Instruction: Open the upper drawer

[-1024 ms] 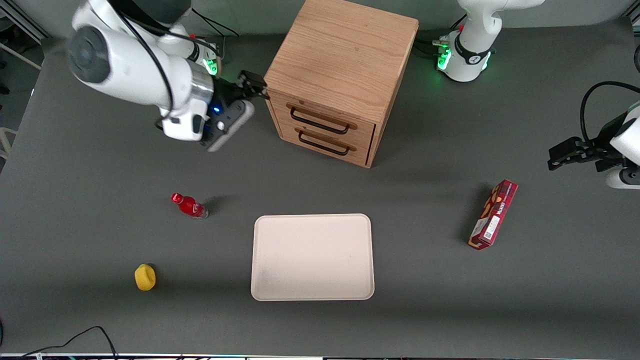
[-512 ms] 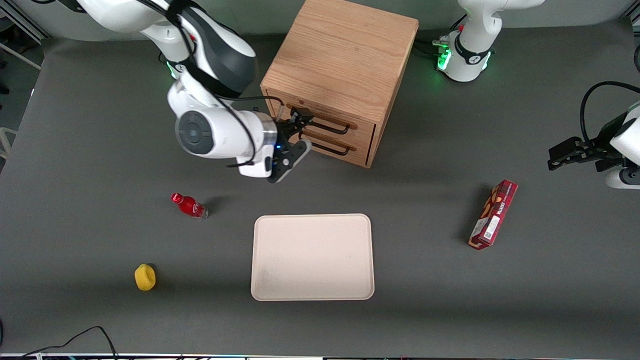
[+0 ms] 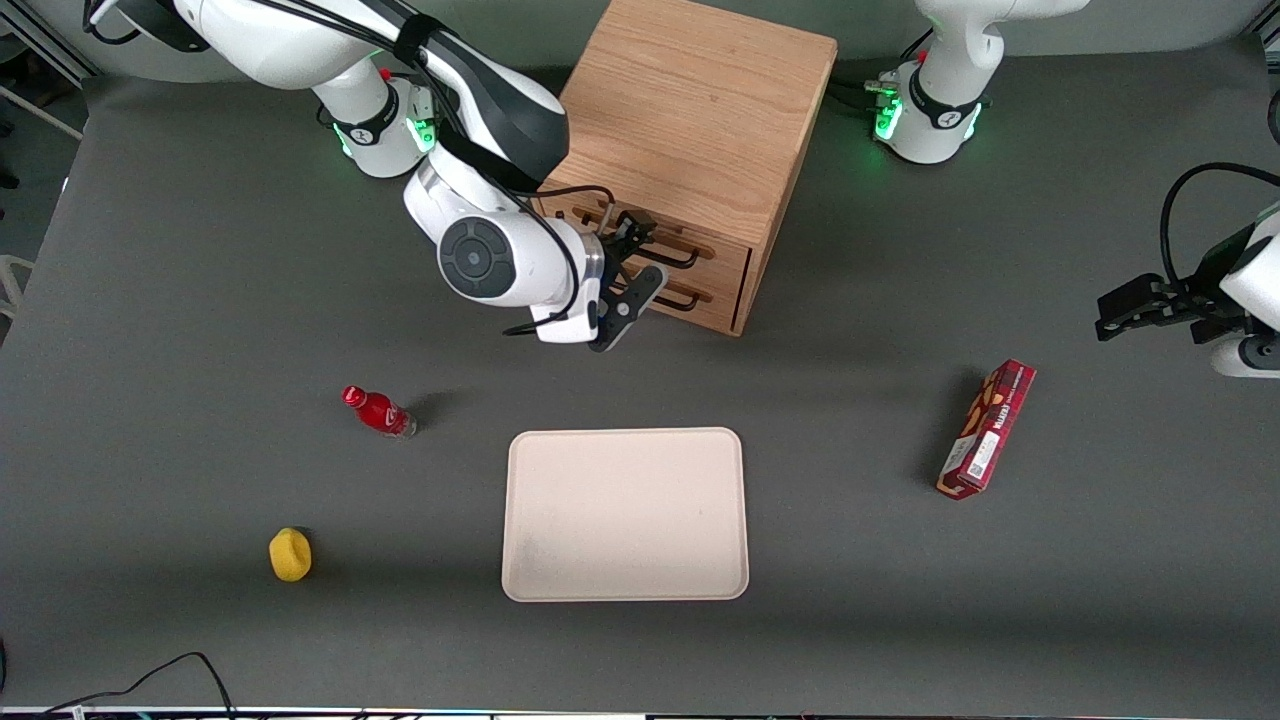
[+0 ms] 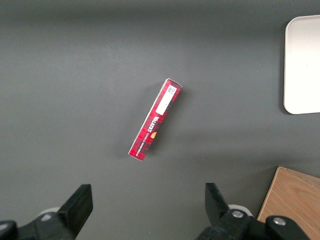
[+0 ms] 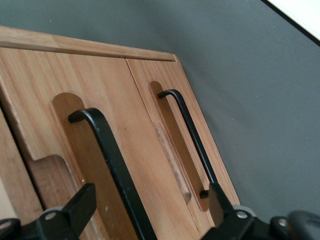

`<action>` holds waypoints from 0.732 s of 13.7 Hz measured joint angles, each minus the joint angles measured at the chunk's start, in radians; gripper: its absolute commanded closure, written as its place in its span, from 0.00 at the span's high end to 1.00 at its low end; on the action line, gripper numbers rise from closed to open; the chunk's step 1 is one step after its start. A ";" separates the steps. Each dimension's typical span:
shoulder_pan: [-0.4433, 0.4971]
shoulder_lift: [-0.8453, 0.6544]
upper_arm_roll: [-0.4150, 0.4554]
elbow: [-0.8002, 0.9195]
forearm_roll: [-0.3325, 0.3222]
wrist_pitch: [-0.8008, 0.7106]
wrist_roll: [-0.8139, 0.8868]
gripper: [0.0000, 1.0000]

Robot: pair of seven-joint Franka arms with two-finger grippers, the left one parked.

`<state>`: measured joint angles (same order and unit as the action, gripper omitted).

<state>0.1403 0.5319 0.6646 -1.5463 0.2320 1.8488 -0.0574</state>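
Observation:
The oak cabinet [image 3: 690,110] stands on the table with two light-wood drawers facing the front camera. The upper drawer [image 3: 725,248] is closed, flush with the cabinet front. Its black bar handle [image 3: 672,259] is partly covered by my wrist. The lower drawer's handle [image 3: 682,300] sits just beneath it. My right gripper [image 3: 633,242] is right in front of the upper drawer, open. In the right wrist view my gripper [image 5: 147,220] has one finger on each side of the upper handle [image 5: 107,155], not closed on it. The lower handle [image 5: 189,135] runs beside it.
A cream tray [image 3: 625,515] lies nearer the front camera than the cabinet. A red bottle [image 3: 378,411] and a yellow object [image 3: 290,555] lie toward the working arm's end. A red box [image 3: 986,428] lies toward the parked arm's end and shows in the left wrist view [image 4: 155,120].
My right arm has swung from beside the cabinet's corner to in front of the drawers. The gripper now straddles the upper handle. The drawer has not moved.

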 measured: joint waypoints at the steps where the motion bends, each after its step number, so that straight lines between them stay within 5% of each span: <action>1: 0.000 0.000 0.003 -0.010 -0.001 0.006 0.000 1.00; 10: -0.003 0.045 0.015 -0.010 -0.064 0.034 0.000 1.00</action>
<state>0.1370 0.5767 0.6792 -1.5566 0.1679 1.8830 -0.0575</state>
